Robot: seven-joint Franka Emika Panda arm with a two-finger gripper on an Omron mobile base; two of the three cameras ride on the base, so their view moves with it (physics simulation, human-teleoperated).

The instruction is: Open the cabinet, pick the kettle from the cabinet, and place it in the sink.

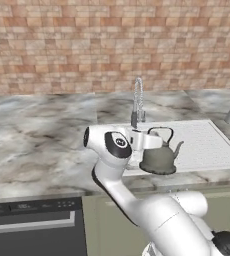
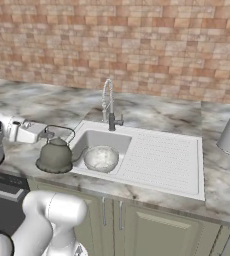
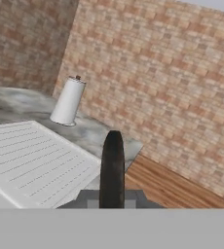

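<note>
Carrying the kettle (image 1: 159, 156) by its thin arched handle, we have the end effector (image 1: 153, 141) clenched on it beside the tap (image 1: 137, 102), with the kettle at the near left corner of the sink (image 2: 187, 165), over the rim and table (image 1: 37, 135) edge. We judge that releasing here could leave it on the rim, or tip it off the front, because it hangs short of the basin. Our fingertips are hidden behind the handle, and whether the kettle's base touches the rim is hard to tell.
</note>
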